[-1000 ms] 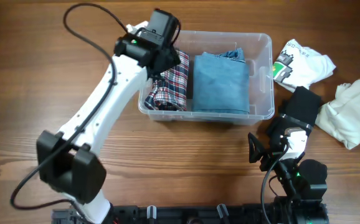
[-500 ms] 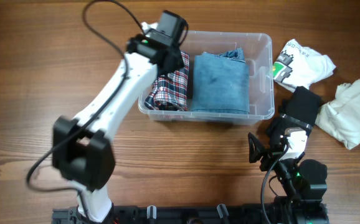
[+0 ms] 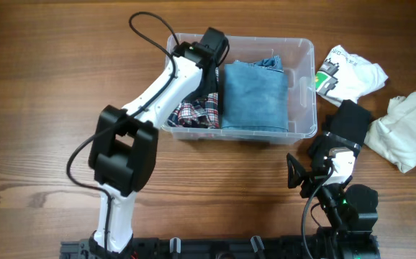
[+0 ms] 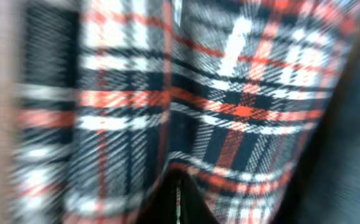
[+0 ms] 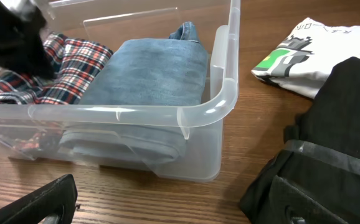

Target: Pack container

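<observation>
The clear container (image 3: 303, 86) stands at the middle back of the table. Inside it, folded blue jeans (image 3: 255, 97) fill the right side and a red, white and navy plaid shirt (image 3: 193, 113) lies crumpled on the left. My left gripper (image 3: 209, 68) reaches into the left half, shut, tips down against the plaid shirt (image 4: 230, 93), which fills the left wrist view. Its dark fingertips (image 4: 189, 205) meet at the bottom edge with nothing clearly held. My right gripper (image 3: 312, 171) rests open in front of the container's right corner (image 5: 223, 93), with bare wood between its fingers (image 5: 49, 202).
To the right of the container lie a white printed T-shirt (image 3: 352, 72), a black garment (image 3: 352, 119) and a cream garment (image 3: 406, 129). The black garment (image 5: 348, 99) lies close to my right gripper's right finger. The left arm's cable (image 3: 147, 29) loops over the table's back left.
My left gripper has shut and moved right and deeper into the container, onto the plaid shirt, and the arm has swung right. The right arm has not moved.
</observation>
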